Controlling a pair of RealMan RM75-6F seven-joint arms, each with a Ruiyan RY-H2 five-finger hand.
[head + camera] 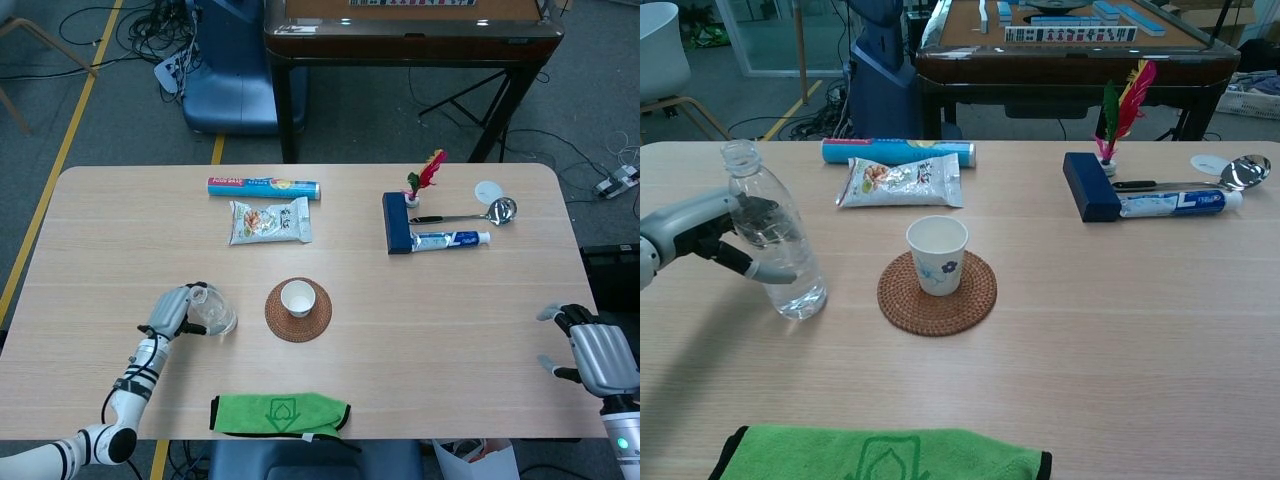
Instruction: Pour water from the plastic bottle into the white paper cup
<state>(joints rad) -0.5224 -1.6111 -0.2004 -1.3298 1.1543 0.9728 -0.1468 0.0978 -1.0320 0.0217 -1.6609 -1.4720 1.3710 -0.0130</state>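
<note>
We see a clear plastic bottle (775, 240), a white paper cup (937, 254) with what looks like a small blue flower print, a brown woven coaster (937, 293), a green cloth (885, 455) edged black, and a pale woodgrain table (1140, 330).
</note>
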